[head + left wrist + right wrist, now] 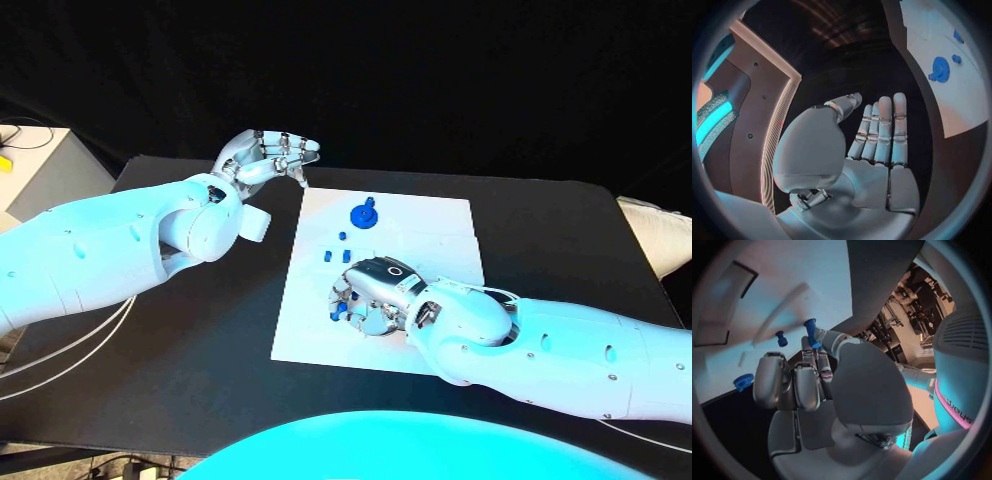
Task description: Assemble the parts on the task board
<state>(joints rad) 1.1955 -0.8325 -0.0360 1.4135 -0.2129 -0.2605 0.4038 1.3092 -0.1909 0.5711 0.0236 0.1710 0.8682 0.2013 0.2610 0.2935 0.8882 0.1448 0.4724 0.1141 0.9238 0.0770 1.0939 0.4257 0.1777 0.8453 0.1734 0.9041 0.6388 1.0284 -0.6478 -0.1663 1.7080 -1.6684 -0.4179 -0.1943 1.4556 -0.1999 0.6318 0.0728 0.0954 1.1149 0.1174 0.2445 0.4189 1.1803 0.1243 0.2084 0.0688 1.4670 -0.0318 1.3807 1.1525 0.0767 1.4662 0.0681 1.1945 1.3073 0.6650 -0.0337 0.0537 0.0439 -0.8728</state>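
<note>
Your right hand (378, 295) sits low on the task board (433, 225) and pinches a blue peg (811, 333) at the fingertips, long axis pointing out past them toward the board. A second short peg (781, 338) stands just beside it, probably already seated, though it's hard to confirm. The blue round part (364, 214) lies farther up the board. Your left hand (267, 157) hovers off the board's far corner, fingers straight and pressed together, holding nothing. Right hand is the nearer one.
</note>
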